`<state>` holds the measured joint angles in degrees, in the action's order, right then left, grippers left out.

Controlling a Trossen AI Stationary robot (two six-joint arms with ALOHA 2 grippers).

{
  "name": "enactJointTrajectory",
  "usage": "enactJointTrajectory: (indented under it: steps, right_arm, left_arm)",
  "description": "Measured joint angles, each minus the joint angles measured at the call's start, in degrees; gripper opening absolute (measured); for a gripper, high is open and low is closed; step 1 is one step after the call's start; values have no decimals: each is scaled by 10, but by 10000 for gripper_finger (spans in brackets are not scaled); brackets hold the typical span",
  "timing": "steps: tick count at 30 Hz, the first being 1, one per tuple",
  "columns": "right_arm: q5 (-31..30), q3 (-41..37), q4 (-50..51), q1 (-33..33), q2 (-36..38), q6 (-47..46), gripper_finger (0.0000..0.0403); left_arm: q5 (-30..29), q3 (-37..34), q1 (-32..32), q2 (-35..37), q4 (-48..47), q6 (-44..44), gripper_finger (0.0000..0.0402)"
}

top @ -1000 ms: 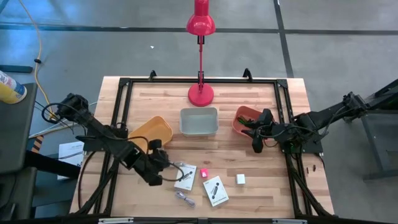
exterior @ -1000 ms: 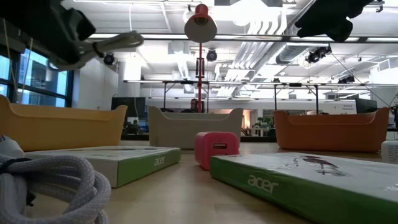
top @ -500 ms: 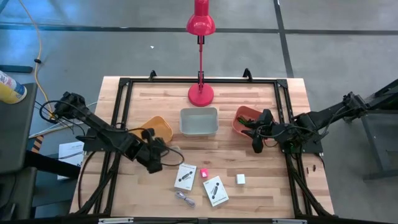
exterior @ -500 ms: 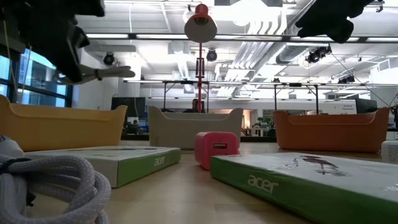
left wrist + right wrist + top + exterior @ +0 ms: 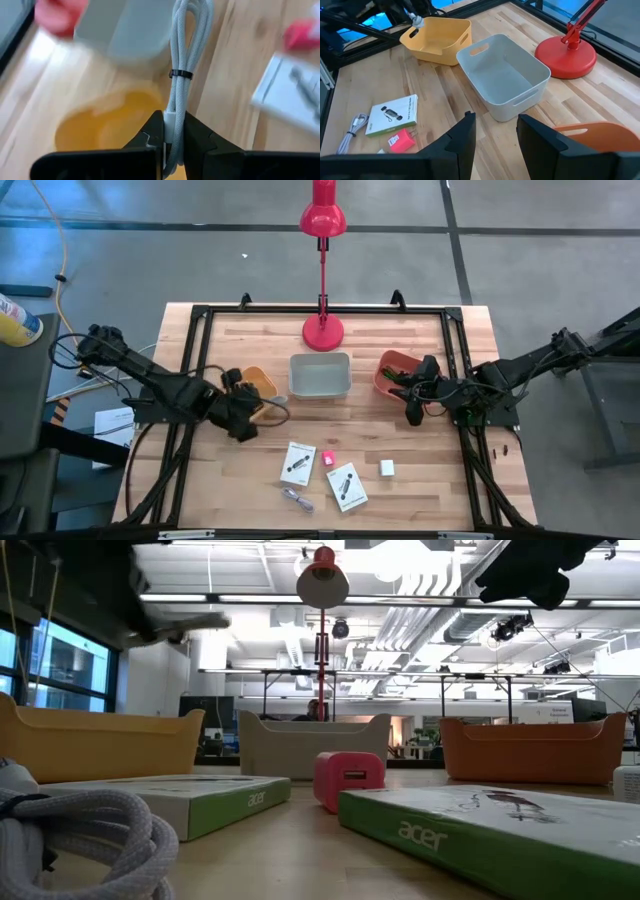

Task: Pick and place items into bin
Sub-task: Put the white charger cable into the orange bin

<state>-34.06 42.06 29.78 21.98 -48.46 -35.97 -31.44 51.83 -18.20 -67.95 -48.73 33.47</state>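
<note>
1. Left pincer (image 5: 172, 135) is clamped tight on a bundled white cable (image 5: 181, 60), which hangs above the yellow bin (image 5: 257, 385) at about 9 o'clock on the desk (image 5: 370, 350).
2. Right pincer (image 5: 495, 131) hovers partly open and holds nothing, over the orange bin (image 5: 392, 370) at 3 o'clock.
3. Between the two sits the grey bin (image 5: 320, 375), with the red lamp (image 5: 323, 330) at 12 o'clock behind it.
4. Toward 6 o'clock lie two white boxes (image 5: 298, 463) (image 5: 346, 485), with a pink cube (image 5: 327, 459) between them.
5. A white cube (image 5: 387, 468) sits just at 3 o'clock of them.
6. Another coiled cable (image 5: 297, 499) rests near the front edge.
</note>
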Motion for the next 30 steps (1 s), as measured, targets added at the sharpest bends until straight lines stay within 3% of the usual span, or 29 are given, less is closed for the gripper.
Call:
enactJointTrajectory:
  steps: [9,16,30]
  right_arm:
    - [54,0,1,1,0,-18,133]
    - [53,0,8,27,0,-53,133]
    - [-2,0,26,85,0,-106,133]
  left_arm:
    - [94,0,125,-67,251,-214,23]
    - [196,7,165,-171,391,-270,25]
    - [257,228,163,-384,383,-381,30]
